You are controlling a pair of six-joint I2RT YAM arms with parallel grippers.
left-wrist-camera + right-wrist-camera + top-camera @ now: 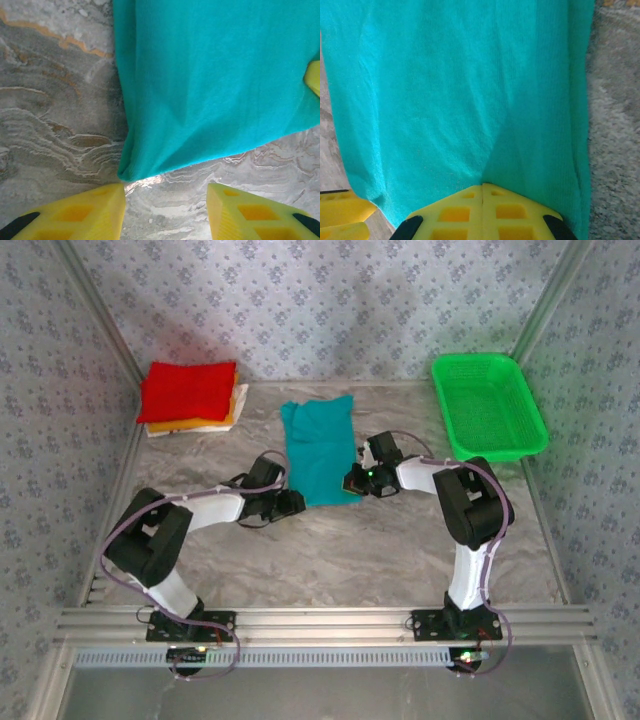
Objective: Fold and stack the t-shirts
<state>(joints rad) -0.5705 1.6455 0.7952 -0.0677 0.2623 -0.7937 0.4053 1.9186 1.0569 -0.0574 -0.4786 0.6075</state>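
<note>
Far left I've got the stack (pixel 190 395) of folded shirts, red on top. My left gripper (pixel 165 192) is about half open with nothing in it, and the near left corner of the teal shirt (pixel 215 85) is just off its fingertips. That shirt lies flat in the middle. My right gripper (pixel 482 186) is pinched tight on the shirt's near right edge, cloth puckering at the tips. Green basket (pixel 488 405) is far right.

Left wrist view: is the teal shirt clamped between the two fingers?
No, the fingers stand apart over bare table, and the shirt corner lies just ahead of them.
</note>
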